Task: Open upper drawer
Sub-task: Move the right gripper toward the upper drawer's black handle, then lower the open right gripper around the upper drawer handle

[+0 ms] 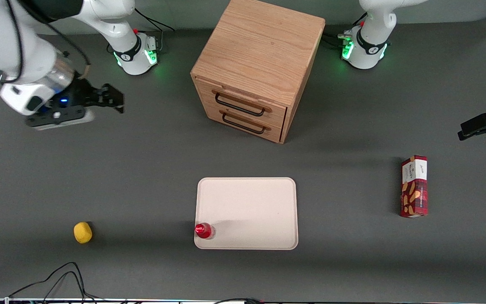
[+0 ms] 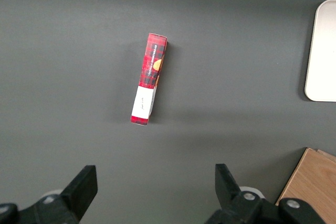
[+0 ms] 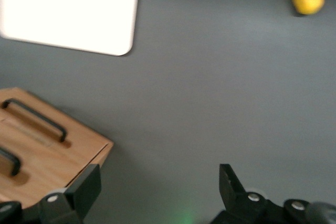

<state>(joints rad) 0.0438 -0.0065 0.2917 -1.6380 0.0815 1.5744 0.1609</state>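
End effector (image 1: 114,100) hangs wide open and empty, well apart from the upper drawer (image 1: 243,102); approach step, handle (image 1: 239,106) needs reaching next.

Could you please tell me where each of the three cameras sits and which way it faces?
Front view: high above the table, looking down on the light oak upper drawer, with the open hand hanging off toward the working arm's end.
Right wrist view: on the working arm, looking down past its own fingers.
Left wrist view: on the parked arm, looking down at a red plaid snack box.
Shared: the front and right wrist views both show the round yellow fruit.
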